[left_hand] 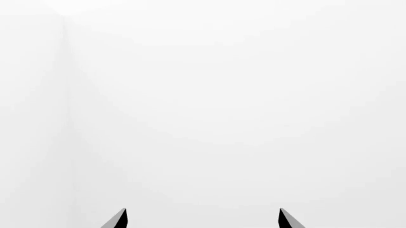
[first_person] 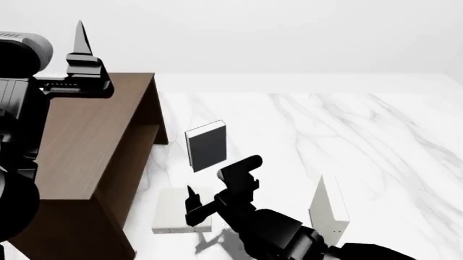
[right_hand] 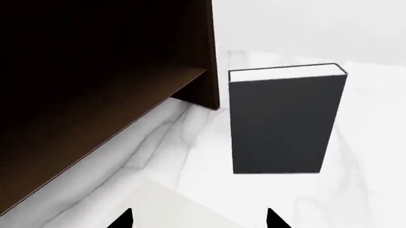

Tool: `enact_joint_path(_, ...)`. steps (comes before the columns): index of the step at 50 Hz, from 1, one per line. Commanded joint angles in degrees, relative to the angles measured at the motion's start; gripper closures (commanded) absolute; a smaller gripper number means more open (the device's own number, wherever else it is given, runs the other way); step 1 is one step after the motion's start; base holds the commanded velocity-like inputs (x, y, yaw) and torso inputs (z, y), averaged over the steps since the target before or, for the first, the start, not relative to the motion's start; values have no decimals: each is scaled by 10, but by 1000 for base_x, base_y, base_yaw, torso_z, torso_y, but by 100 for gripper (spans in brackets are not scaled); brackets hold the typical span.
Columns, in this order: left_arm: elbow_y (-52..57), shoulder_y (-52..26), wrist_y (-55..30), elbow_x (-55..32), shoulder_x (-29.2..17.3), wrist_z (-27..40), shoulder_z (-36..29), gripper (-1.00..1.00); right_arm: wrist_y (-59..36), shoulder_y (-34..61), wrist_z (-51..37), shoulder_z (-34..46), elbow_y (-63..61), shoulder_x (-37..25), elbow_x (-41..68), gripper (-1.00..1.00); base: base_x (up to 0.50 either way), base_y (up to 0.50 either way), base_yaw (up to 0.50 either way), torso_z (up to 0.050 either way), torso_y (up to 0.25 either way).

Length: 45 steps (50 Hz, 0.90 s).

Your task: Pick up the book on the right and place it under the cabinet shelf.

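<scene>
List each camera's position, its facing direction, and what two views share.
Left wrist: faces a blank white wall; only two finger tips show.
Head: looks down over the cabinet, marble table and both arms.
Right wrist: faces the cabinet's inner shelf; finger tips show.
Head and right wrist share the black book.

A black-covered book [first_person: 207, 145] with white page edges stands upright at the centre of the head view on the white marble tabletop [first_person: 361, 135]. A pale grey book [first_person: 329, 208] stands upright at lower right.
</scene>
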State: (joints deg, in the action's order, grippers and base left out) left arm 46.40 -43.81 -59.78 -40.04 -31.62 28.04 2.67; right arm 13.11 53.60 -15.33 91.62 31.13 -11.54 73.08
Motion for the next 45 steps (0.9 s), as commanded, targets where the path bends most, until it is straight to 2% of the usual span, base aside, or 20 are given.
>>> enact_joint_path(1,1,-4,-2,-5,1,4,-1,-100,-20,45,-72,-2,-129,-67,-13,-100,0,0,0,0,0)
enact_joint_path(15,2,-12,-7,-13,-1,7,0,-100,-72,142,-168,-9,-339,-154,-22,-100,0,0,0,0,0)
enact_joint_path(25,0,-18,-4,-14,2,7,-8,-100,-114,249,-230,-46,-466,-207,-7,-100,0,0,0,0,0)
enact_joint_path(40,-5,-26,5,-16,7,4,-19,-100,-142,380,-261,-127,-516,-300,51,-100,0,0,0,0,0)
enact_joint_path(42,-7,-27,8,-13,9,3,-25,-100,-138,389,-275,-137,-519,-314,47,-100,0,0,0,0,0)
enact_joint_path(44,-8,-30,8,-13,10,2,-28,-100,-126,391,-325,-150,-528,-332,23,-100,0,0,0,0,0)
enact_joint_path(45,-9,-32,8,-14,11,2,-28,-100,-150,407,-334,-147,-531,-341,31,-100,0,0,0,0,0)
